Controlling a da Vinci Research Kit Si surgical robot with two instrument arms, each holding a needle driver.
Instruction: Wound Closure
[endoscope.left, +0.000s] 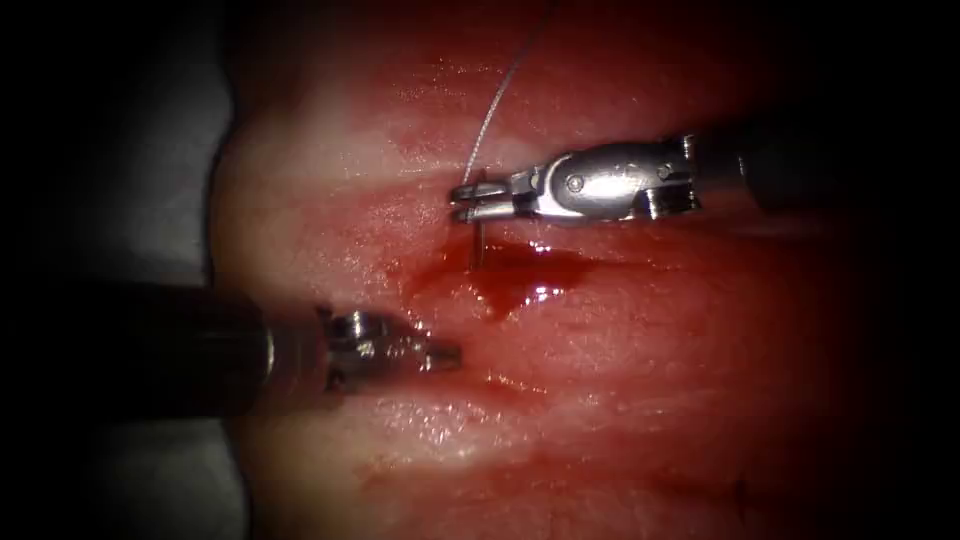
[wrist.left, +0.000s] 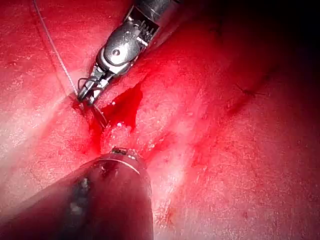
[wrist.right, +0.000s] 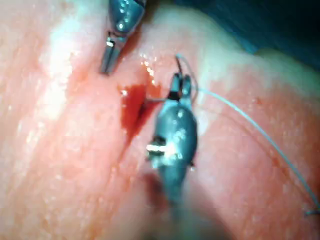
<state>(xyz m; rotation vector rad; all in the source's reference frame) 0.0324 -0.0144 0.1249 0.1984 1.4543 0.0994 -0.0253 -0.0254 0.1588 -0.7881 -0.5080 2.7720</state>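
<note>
The right tool (endoscope.left: 462, 201) has its jaws parted at the needle (endoscope.left: 478, 243), near its upper end where the thread (endoscope.left: 497, 105) leaves. Below the jaws the needle's curve runs down into the tissue (endoscope.left: 640, 340) at the cut (endoscope.left: 520, 265), beside a pool of red fluid (endoscope.left: 525, 285). The left tool (endoscope.left: 450, 355) sits below those jaws, tips together, holding nothing.

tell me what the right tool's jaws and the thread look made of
Right tool: looks like polished metal, silvery with bright glints; its parted jaws are at the needle, which enters the tissue at the cut. Thread: thin pale filament, probably synthetic. Left tool holds nothing.
</note>
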